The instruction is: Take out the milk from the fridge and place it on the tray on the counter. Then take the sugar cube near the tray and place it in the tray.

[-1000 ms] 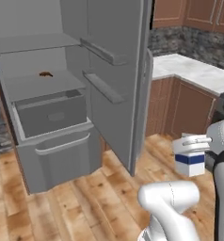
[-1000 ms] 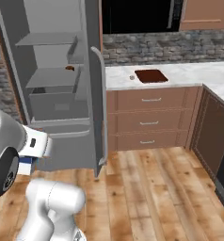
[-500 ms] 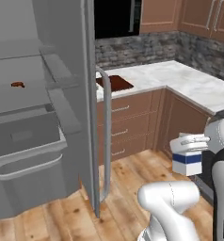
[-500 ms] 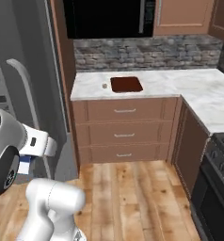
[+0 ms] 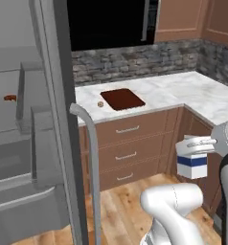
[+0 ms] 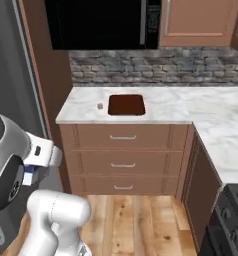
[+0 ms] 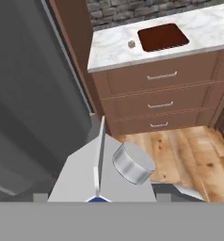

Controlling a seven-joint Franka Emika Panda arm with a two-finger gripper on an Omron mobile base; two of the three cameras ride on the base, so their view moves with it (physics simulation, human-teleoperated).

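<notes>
The milk [image 5: 192,161] sits in the gripper [image 5: 198,145], low in front of the counter [image 5: 197,95] and level with its wooden drawers. It stands upright, its blue stripe showing below the white fingers [image 5: 195,142], which are closed partway across its upper part from the side. In the hand view the carton's gabled top [image 7: 100,169] and its round cap fill the lower middle, right under the camera.

The white arm rises from the floor, bends at a rounded elbow, and carries the hand out sideways at about drawer height, well short of the counter's edge. In the right base view the hand [image 6: 41,154] reaches to the right, with a sliver of the carton's blue [image 6: 30,169] just under it.

On the counter lies the reddish-brown tray [image 5: 122,98], flat and bare. The sugar cube [image 5: 100,104] rests just beside the tray's left edge, apart from it. The fridge [image 5: 34,143] stands left of the counter with its door [image 5: 63,124] swung open, grey shelves and a drawer showing inside. A small orange-brown bit of food [image 5: 9,98] lies on one shelf.
</notes>
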